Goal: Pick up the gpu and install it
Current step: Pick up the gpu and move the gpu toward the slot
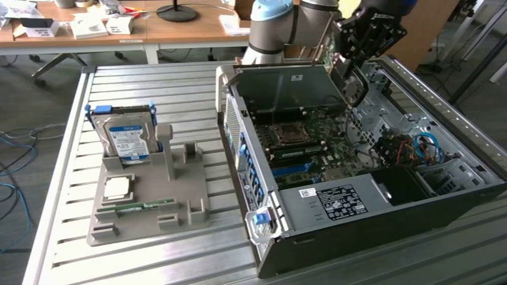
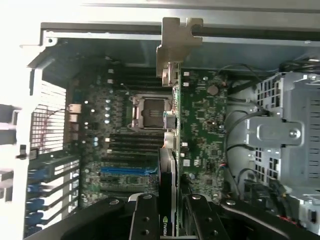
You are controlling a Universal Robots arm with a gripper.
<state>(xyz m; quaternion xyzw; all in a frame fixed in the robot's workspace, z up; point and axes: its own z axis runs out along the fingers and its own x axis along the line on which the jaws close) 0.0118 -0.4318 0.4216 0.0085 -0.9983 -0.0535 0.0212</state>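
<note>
While the gripper (image 2: pixel 170 212) clamps the gpu (image 2: pixel 169 160) edge-on in a narrow hold, the card hangs inside the open computer case (image 1: pixel 237 136) above the motherboard (image 2: pixel 205 120): pick-up done, seating in a slot apparently not yet complete.

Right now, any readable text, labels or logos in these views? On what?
No text can be quoted.
hard drive, blue label: print too small to read.
white sticker in the computer case: blurred.
gpu edge: small pale logo, no legible letters.
</note>
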